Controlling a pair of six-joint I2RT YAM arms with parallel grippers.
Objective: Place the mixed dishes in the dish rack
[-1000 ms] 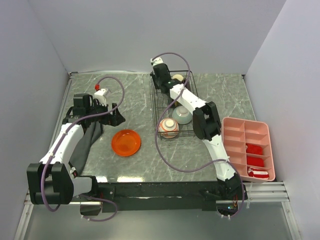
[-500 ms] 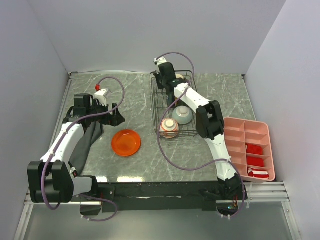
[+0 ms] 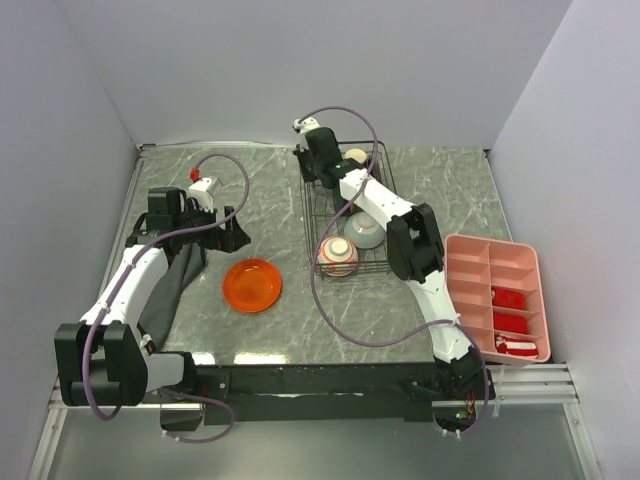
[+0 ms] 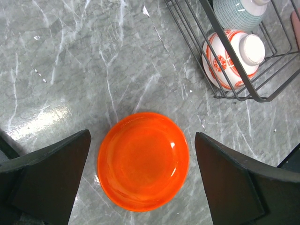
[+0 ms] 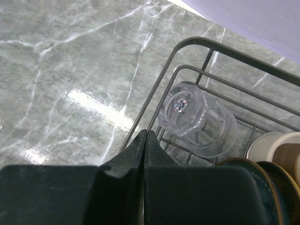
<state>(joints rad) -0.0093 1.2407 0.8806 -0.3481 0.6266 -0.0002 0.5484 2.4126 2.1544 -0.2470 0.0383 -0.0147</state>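
- Black fingers of the right gripper (image 5: 145,138) are pressed together with nothing between them. Their tips are at the far-left corner of the dish rack (image 3: 320,215); I cannot tell if they touch the wire.
- Risk there: a sideways pull could hook that corner wire and drag the rack. It could also knock the clear glass (image 5: 197,119), lying just inside, against the tan cup (image 5: 274,147) and teal plate (image 5: 255,185) beside it.
- The left gripper (image 4: 142,133) is empty, fingers wide apart, held above the marble table (image 4: 70,56) with the orange dish (image 4: 143,161) framed between them.
- Risk there: the dish looks shallow and glossy and lies flat on the stone, so a pinch on its rim could slip or skate it away.
- The orange dish is outside the rack, near the floral bowl (image 4: 229,61) and mint bowl (image 4: 234,11), which sit upturned inside.
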